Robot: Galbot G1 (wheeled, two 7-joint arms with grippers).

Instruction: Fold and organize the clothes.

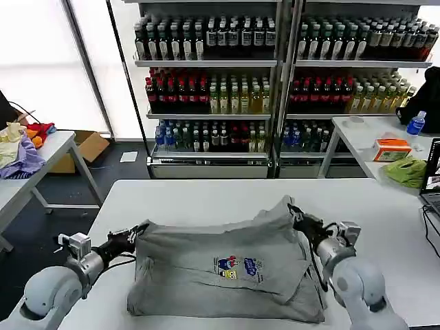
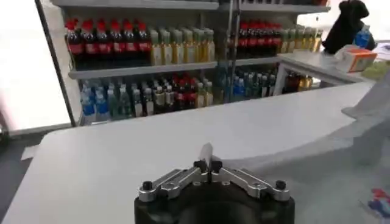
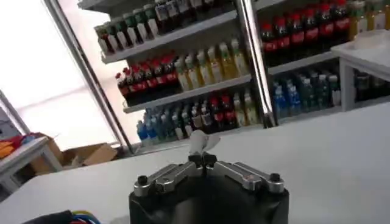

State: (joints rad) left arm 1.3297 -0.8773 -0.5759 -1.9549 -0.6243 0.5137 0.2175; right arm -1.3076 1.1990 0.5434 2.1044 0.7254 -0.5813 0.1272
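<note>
A light grey T-shirt [image 1: 227,268] with a small multicoloured chest print [image 1: 237,267] lies partly folded on the white table [image 1: 206,196]. My left gripper [image 1: 141,229] is shut on the shirt's left corner, which stands up thin between its fingertips [image 2: 207,163]. At the shirt's far right corner my right gripper [image 1: 294,214] is shut on a raised peak of fabric [image 3: 202,142], held above the table. Grey shirt cloth [image 2: 341,176] stretches away from the left gripper.
Shelves of bottled drinks [image 1: 275,75] stand behind the table. A side table at left holds purple, yellow and red garments [image 1: 20,148]. Another at right holds a lime-green cloth [image 1: 405,170], an orange box [image 1: 390,148] and a blue bottle [image 1: 415,124].
</note>
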